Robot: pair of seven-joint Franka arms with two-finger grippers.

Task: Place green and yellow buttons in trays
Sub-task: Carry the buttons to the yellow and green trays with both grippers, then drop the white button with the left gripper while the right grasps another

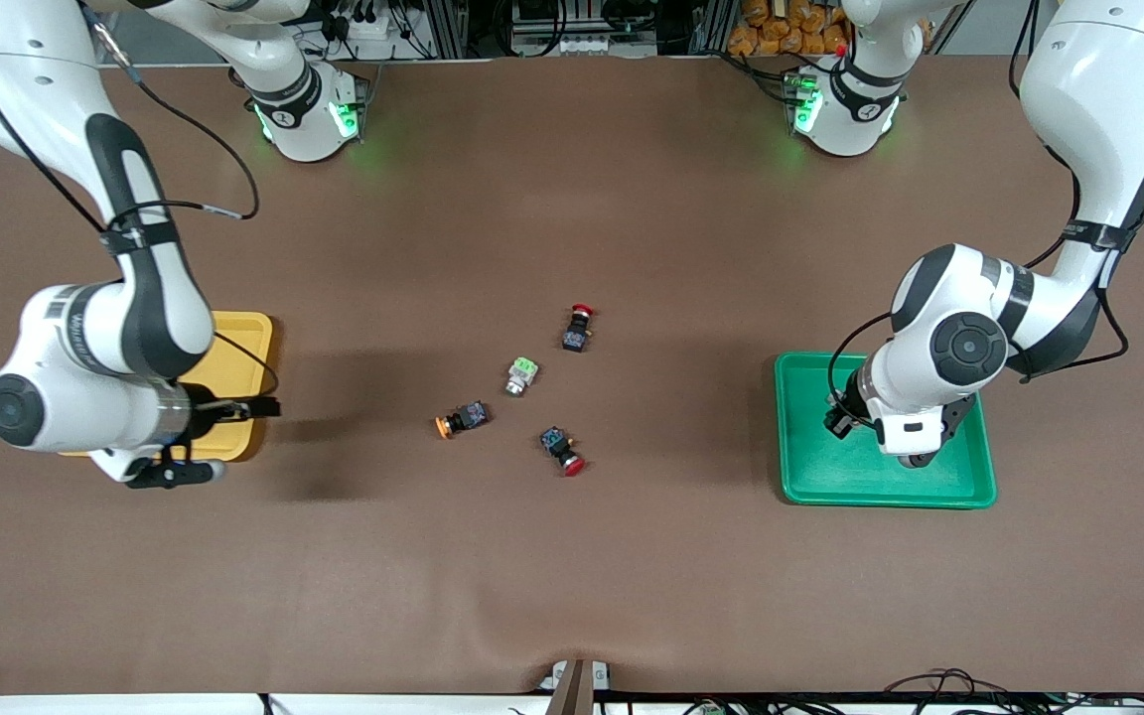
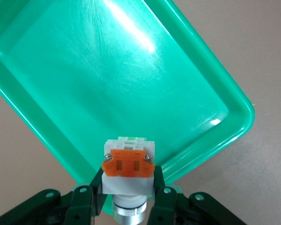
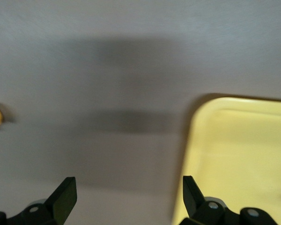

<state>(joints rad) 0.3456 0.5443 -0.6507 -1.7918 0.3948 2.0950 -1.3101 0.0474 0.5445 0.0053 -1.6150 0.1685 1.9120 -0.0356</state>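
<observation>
Buttons lie mid-table: a red-capped switch [image 1: 562,451] nearest the front camera, then the orange-capped button [image 1: 461,419], the pale green button [image 1: 521,375], and another red one [image 1: 578,328]. Over the green tray [image 1: 810,477], the left gripper [image 2: 127,194] pinches a white button with an orange block [image 2: 128,171]. By the yellow tray [image 1: 244,338], the right gripper [image 3: 126,190] hangs with fingers spread, holding nothing.

The brown-covered table [image 1: 572,576] carries a shallow yellow plastic tray [image 1: 244,348] at nine o'clock, a green plastic tray [image 1: 810,477] at three, and four small push-button switches [image 1: 517,375] clustered centrally
</observation>
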